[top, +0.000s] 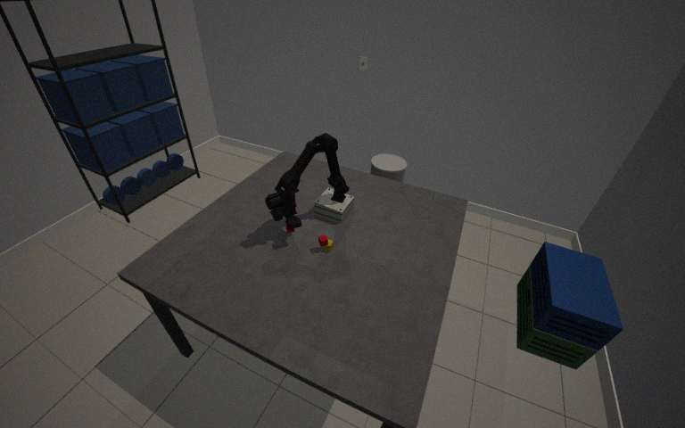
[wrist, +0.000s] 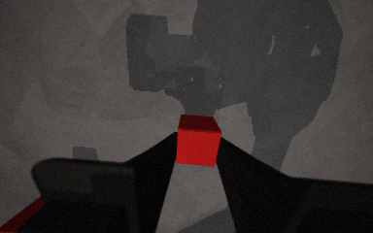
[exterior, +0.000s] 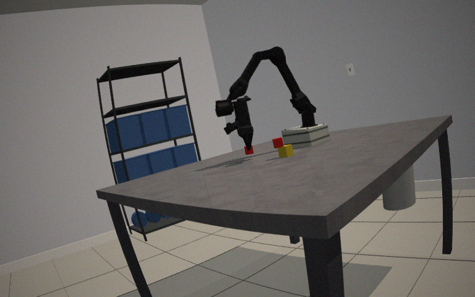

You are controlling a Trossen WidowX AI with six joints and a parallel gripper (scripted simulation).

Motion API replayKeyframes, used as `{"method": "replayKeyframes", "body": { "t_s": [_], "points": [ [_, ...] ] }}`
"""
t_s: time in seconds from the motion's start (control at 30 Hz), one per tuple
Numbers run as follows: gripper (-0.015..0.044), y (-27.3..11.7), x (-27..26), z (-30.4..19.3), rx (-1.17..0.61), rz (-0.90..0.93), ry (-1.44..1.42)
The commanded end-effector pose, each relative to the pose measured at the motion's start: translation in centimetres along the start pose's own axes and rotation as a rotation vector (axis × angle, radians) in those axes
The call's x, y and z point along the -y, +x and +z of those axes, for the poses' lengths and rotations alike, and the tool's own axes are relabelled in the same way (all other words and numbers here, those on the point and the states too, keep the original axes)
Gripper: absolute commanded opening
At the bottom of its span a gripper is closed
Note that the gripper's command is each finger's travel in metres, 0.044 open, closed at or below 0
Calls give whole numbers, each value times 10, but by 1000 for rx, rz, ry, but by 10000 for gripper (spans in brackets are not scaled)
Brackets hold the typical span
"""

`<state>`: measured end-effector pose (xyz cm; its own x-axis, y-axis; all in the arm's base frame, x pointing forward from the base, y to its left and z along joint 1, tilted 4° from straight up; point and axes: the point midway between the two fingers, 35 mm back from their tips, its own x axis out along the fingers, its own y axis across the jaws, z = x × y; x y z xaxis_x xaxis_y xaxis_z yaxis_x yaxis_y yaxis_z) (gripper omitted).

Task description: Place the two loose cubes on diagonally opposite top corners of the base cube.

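Observation:
The yellow base cube (top: 328,246) (exterior: 286,150) sits on the table. One red cube (top: 323,240) (exterior: 277,142) rests on its top at the left, overhanging the edge, and looks level. The other red cube (top: 289,229) (exterior: 248,151) (wrist: 197,148) is slightly above the table surface to the left of the base cube. My gripper (top: 292,226) (exterior: 248,148) (wrist: 196,138) points down and is shut on this second red cube, with a finger at each side of it.
The grey table (top: 323,312) (exterior: 224,189) carries the arm's pale mounting block (top: 328,214) (exterior: 297,138) behind the cubes. A red edge (wrist: 21,214) shows at the lower left of the wrist view, partly behind a finger. The shelf rack, bin and crates stand off the table.

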<state>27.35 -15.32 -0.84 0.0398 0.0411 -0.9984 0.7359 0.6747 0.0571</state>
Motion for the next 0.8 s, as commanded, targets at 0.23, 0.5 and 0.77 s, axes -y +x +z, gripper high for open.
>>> {"method": "replayKeyframes", "body": {
  "t_s": [0.23, 0.5, 0.77],
  "points": [
    [105, -17, 0, 2, 0, -1, -8],
    [105, -29, 0, 1, -4, -1, -12],
    [105, -42, 0, 0, -9, -1, -16]
  ]
}}
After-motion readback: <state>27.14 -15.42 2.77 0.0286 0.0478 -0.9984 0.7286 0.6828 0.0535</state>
